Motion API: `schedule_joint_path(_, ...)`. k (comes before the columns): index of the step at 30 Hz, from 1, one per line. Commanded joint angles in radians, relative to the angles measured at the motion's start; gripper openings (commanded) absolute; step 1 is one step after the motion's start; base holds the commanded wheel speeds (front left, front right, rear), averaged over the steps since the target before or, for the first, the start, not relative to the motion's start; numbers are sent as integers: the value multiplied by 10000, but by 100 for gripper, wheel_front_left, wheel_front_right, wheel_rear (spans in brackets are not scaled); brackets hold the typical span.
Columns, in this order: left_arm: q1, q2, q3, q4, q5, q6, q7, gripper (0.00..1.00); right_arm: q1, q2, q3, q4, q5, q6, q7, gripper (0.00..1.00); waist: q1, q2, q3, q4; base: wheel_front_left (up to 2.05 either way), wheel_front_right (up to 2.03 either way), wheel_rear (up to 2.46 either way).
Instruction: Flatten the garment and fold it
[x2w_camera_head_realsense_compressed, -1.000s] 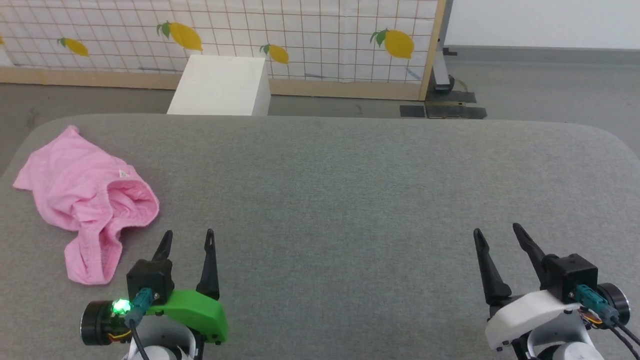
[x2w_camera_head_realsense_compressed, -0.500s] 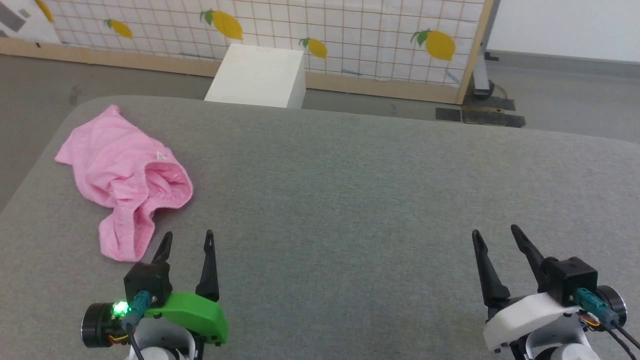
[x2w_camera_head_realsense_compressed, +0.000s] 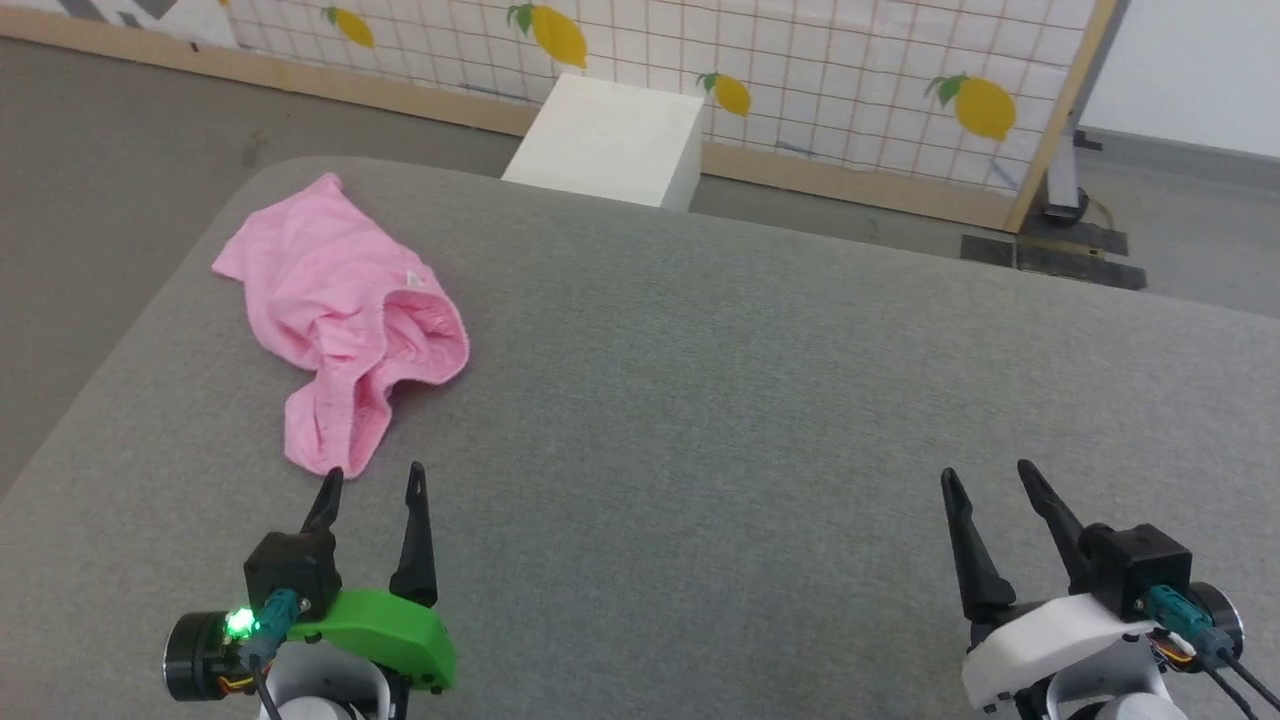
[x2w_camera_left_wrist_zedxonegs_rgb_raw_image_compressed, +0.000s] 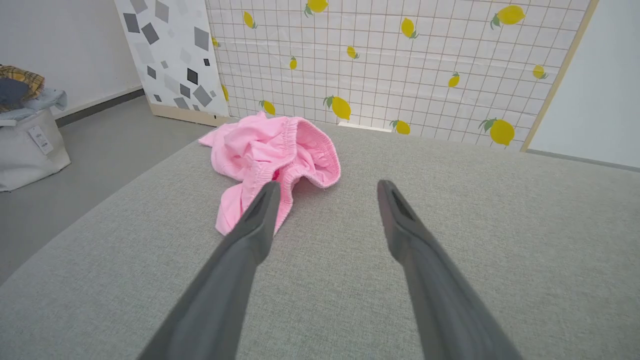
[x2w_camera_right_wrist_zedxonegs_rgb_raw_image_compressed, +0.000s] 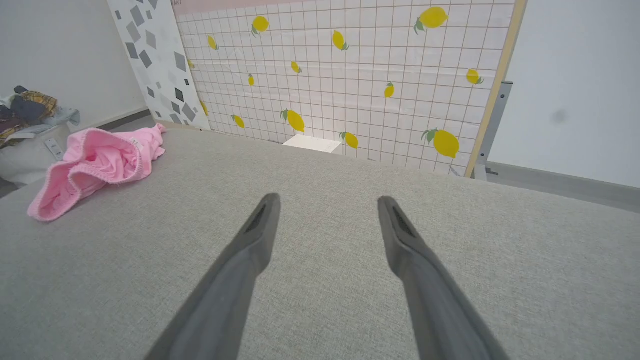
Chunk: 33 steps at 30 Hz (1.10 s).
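Observation:
The garment (x2w_camera_head_realsense_compressed: 345, 315) is a crumpled light pink cloth lying at the far left of the grey padded table (x2w_camera_head_realsense_compressed: 760, 400), its gathered elastic band open toward me and a small white label on top. In the left wrist view the garment (x2w_camera_left_wrist_zedxonegs_rgb_raw_image_compressed: 270, 155) lies just ahead and left of my fingers. In the right wrist view the garment (x2w_camera_right_wrist_zedxonegs_rgb_raw_image_compressed: 95, 165) is far to the left. My left gripper (x2w_camera_head_realsense_compressed: 370, 480) hovers open just short of the cloth's near end, holding nothing. My right gripper (x2w_camera_head_realsense_compressed: 985, 478) stands open over bare table at the lower right.
A white box (x2w_camera_head_realsense_compressed: 610, 140) stands on the floor beyond the table's far edge, before a lemon-patterned screen (x2w_camera_head_realsense_compressed: 800, 60). A laundry basket (x2w_camera_left_wrist_zedxonegs_rgb_raw_image_compressed: 25, 140) with clothes sits on the floor to the left. The table's left edge runs close to the garment.
The head camera has turned left, so the whole picture shifts right and the garment sits nearer the middle. Both grippers keep their place in the picture and stay open.

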<state>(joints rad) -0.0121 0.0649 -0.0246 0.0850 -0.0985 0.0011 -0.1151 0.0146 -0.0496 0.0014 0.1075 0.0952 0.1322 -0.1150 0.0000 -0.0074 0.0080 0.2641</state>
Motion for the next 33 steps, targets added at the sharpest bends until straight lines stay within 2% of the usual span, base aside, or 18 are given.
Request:
schedule_joint_path(1,-8,83,-17,41,-114,56,-99,100,-91,-4,26,77,112,-7,-103,100,0,35,-3,290,0,0,0)
schedule_joint_path(33,92,344,-249,279,-704,313,-726,100,-234,-5,247,767,519,-11,-762,100,0,54,-12,2100,0,0,0)
